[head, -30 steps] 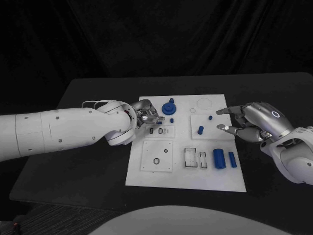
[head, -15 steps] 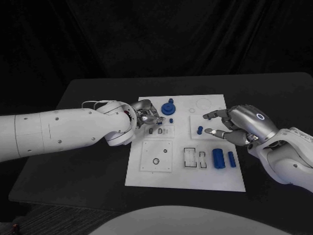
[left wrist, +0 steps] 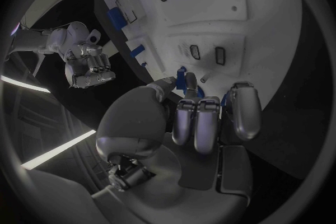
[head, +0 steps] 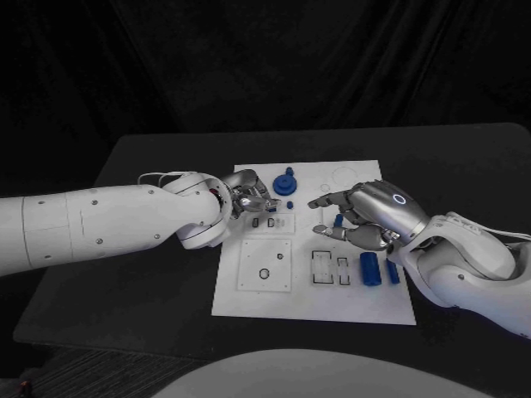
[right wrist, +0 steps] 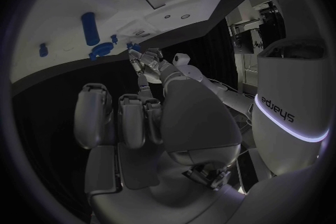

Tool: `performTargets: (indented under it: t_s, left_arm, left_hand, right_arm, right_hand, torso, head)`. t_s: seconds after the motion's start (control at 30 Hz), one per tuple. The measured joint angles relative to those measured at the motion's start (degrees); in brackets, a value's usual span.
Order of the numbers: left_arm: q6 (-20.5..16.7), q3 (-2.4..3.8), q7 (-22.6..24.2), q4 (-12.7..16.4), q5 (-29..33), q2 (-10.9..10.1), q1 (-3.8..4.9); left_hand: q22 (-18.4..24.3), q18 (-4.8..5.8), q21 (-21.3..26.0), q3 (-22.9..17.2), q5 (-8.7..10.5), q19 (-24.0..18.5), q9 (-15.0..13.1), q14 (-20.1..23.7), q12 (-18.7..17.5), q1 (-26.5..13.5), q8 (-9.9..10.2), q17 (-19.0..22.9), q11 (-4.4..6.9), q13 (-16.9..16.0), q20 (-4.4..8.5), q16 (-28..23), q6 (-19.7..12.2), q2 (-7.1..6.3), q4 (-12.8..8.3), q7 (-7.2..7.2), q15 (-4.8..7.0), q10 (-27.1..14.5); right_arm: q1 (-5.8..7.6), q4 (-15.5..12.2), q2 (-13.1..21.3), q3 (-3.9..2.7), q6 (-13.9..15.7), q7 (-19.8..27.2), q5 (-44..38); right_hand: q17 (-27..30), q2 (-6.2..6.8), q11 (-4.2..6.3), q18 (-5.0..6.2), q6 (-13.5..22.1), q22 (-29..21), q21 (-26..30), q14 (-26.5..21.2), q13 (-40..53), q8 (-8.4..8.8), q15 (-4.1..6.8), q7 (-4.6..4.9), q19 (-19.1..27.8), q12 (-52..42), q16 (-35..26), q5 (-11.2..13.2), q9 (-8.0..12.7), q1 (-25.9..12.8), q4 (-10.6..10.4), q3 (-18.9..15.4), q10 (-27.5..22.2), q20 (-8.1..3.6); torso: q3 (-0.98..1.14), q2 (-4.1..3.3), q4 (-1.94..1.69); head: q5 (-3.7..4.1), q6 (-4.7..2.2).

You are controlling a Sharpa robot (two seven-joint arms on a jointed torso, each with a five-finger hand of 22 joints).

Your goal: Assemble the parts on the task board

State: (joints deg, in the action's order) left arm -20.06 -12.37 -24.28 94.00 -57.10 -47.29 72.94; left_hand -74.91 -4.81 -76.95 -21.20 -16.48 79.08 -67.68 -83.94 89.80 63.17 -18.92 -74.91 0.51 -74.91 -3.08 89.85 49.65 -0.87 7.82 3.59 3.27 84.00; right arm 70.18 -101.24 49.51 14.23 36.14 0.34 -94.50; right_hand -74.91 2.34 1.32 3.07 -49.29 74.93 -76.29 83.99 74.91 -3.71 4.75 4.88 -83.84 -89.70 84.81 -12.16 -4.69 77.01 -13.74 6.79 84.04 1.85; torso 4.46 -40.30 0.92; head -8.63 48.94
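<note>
While the white task board lies in the middle of the black table, the left hand sits at the board's left edge with its fingers curled close to a blue part — whether it grips it I cannot tell. The right hand hovers over the board, fingers apart, holding nothing, above two blue parts.
</note>
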Motion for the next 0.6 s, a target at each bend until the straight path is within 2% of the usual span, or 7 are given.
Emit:
performTargets:
  t_s: [0.13, 0.27, 0.6]
  left_arm:
    - [-0.02, 0.01, 0.13, 0.30, 0.32, -0.02, 0.00]
    - [-0.05, 0.01, 0.21, 0.77, 0.58, -0.12, 0.01]
    - [-0.25, 0.01, 0.53, 1.45, 2.69, -0.28, 0.59]
  left_hand:
    - [0.00, 0.00, 0.00, 0.16, 0.00, 0.21, 0.00, 0.00, 0.00, 0.00, 0.00, 0.00, 0.00, 0.00, -0.21, 0.00, 0.00, 0.00, 0.16, 0.00, 0.00, 0.00]
    - [0.00, 0.00, 0.00, 0.56, 0.00, 0.21, 0.00, 0.00, 0.00, 0.00, 0.00, 0.00, 0.00, 0.00, -0.21, 0.00, 0.00, 0.00, 0.56, 0.00, 0.00, 0.00]
    - [0.00, 0.00, 0.00, 0.71, 0.00, 0.21, 0.09, 0.00, 0.00, 0.00, 0.00, 0.00, 0.00, 0.00, -0.21, 0.00, 0.21, 0.00, 0.71, -0.21, 0.00, 0.00]
  right_arm:
    - [-0.01, 0.69, -1.65, 0.00, -0.74, 0.15, 0.00]
    - [-0.02, 1.46, -3.13, 0.00, -1.51, 0.23, 0.00]
    - [-0.03, 2.76, -4.98, 0.00, -3.33, 0.26, -0.01]
  right_hand:
    - [0.00, -0.38, 0.00, 0.00, 0.55, 0.00, -0.35, 0.00, 0.00, 0.00, 0.00, -0.12, 0.00, 0.00, 0.03, 0.00, 0.21, -0.44, 0.16, -0.16, 0.00, 0.00]
    - [0.00, 0.00, 0.00, 0.01, 2.75, 0.00, -1.06, 0.00, 0.00, 0.00, 0.00, -0.08, 0.00, 0.00, 0.03, 0.00, 0.60, -0.82, 0.16, -0.16, 0.00, 0.00]
    - [0.00, -0.32, 0.00, 0.02, 2.72, -0.01, -1.76, 0.00, 0.00, 0.00, 0.00, -0.05, 0.00, 0.00, 0.03, 0.00, 0.60, -1.11, -0.01, -0.32, 0.00, 0.00]
  torso:
    - [0.00, -0.04, -0.08]
    - [0.00, -0.10, -0.16]
    - [-0.07, -0.10, -0.08]
  head:
    - [0.25, 0.05]
    - [0.41, 0.09]
    - [0.44, 0.05]
